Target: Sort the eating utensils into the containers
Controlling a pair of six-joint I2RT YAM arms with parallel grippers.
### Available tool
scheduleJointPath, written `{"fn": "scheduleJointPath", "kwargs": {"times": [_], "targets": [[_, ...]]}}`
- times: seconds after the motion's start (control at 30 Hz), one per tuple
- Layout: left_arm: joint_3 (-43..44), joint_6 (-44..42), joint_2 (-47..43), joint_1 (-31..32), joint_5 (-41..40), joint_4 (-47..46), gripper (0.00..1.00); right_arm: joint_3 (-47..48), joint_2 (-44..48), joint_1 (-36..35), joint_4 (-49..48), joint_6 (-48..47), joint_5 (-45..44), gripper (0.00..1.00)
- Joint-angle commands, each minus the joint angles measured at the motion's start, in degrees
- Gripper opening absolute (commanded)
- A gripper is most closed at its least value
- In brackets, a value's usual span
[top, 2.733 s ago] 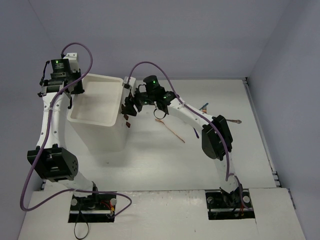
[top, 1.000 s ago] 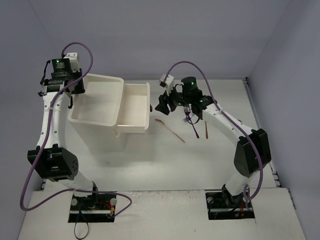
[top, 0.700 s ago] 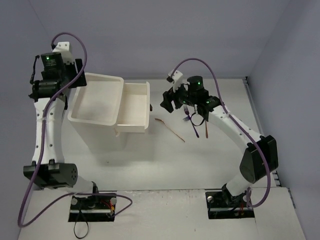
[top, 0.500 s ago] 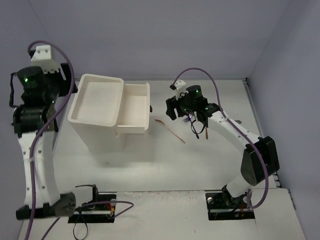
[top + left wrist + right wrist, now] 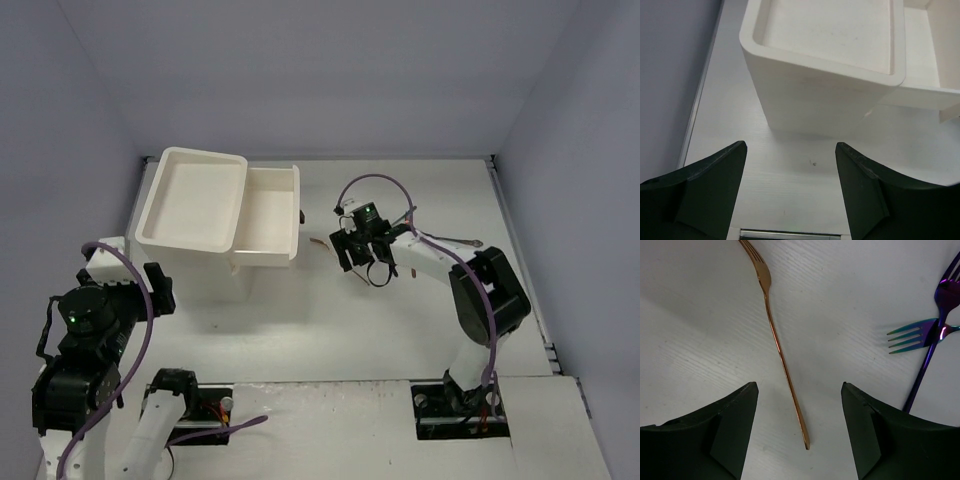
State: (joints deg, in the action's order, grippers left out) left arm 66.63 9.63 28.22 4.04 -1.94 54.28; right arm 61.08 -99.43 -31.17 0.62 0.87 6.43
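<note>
Where the arms stand, left tool [image 5: 790, 150]: fingers apart, holding nothing, facing the box [image 5: 825, 95]. Farther, on the table [image 5: 300, 330]: right tool [image 5: 799, 387], spread over a gold fork [image 5: 775, 335]; crossed rainbow forks [image 5: 912, 335] beside. Beyond: drawer [image 5: 268, 210], standing open.

You see a slim rose-gold metal fork [image 5: 777, 340] lying flat, apart from a teal-purple iridescent fork [image 5: 912, 333] that crosses a purple iridescent utensil [image 5: 926, 365] (right wrist view). The shallow white plastic drawer [image 5: 262, 257] stands pulled out of the tall white box [image 5: 190, 265].
</note>
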Motion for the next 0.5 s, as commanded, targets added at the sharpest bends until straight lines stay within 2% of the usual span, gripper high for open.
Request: {"fn": "scheduleJointPath", "kwargs": {"times": [0.0,0.13,0.33,0.37,0.47], "targets": [[1.05,1.77,0.62,1.02,-2.76,0.48,0.69,3.68,-3.78,-1.09,-1.59,0.25,-2.51,0.64],[1.05,1.94,0.87,1.05,-3.39,0.48,0.69,5.88,-7.68,-2.24,-1.5,0.06,-2.67,0.62],[0.97,2.14,1.24,1.14,-3.85,0.55,0.69,8.76,-12.78,-2.5,-1.59,0.36,-3.27,0.52],[1.04,2.06,1.42,1.14,-3.78,0.48,0.69,9.25,-13.32,-2.5,-1.59,0.36,-3.27,0.49],[1.05,2.06,1.83,1.1,-3.64,0.56,0.69,9.98,-14.92,-2.45,-1.59,0.45,-3.36,0.34]]}}
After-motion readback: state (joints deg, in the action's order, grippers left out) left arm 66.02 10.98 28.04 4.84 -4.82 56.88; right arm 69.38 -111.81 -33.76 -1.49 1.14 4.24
